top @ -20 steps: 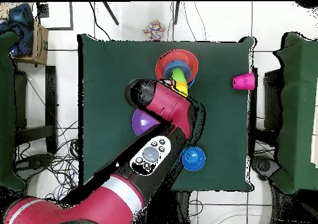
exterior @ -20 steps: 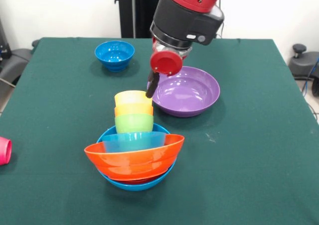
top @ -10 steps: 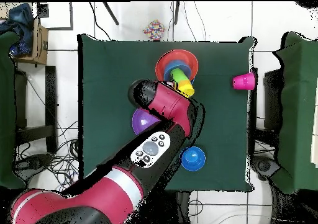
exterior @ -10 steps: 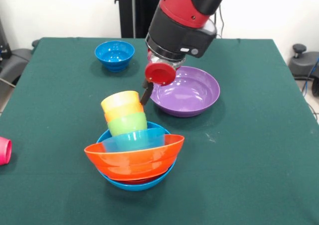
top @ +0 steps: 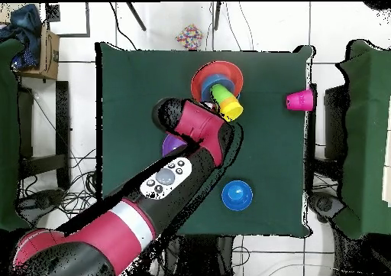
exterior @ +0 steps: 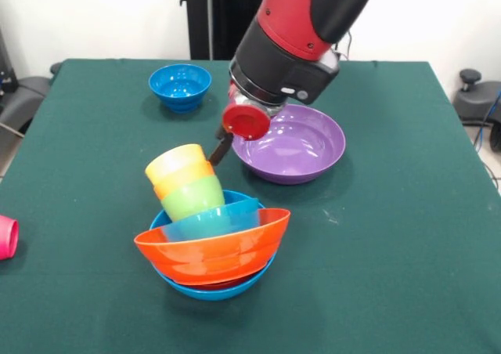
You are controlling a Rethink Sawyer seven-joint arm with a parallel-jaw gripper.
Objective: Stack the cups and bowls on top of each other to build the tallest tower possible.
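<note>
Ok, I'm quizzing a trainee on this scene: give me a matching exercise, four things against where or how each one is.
Things:
1. yellow cup
2. purple bowl
3. pink cup
4. small blue bowl

States:
A. lying at the table's edge
B. tilted atop the tower
C. partly behind the arm
D. alone near the far edge

Pairs: 1-B, 2-C, 3-A, 4-D

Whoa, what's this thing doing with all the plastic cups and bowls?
The red and black robot arm is building a tower of nested cups and bowls. Its gripper is right beside the yellow cup on top, and the three stacked cups lean over to one side. A purple bowl and a dark-blue bowl sit unused on the green table, and a pink cup lies at its edge.
</note>
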